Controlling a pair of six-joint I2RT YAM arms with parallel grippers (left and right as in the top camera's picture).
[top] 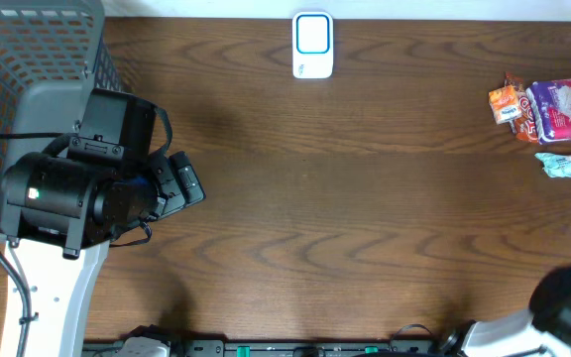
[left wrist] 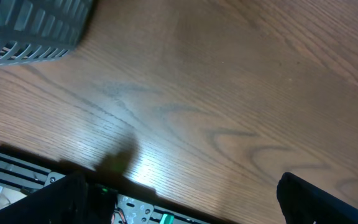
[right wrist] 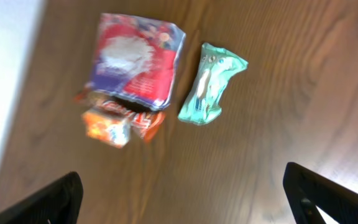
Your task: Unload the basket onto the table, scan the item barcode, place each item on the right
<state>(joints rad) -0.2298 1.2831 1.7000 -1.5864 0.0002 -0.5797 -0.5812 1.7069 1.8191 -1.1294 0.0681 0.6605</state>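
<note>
Snack packets (right wrist: 138, 62) lie ahead of the wide-open, empty right pincer (right wrist: 182, 190).

A dark brown wood-grain surface (top: 365, 198) fills most of the overhead frame. At its upper left stands a grey plastic lattice basket (top: 8, 59), whose slatted wall also shows in the upper left of the left wrist view (left wrist: 30, 31). A black metal rail (top: 295, 349) runs along the bottom edge of the overhead frame.
</note>
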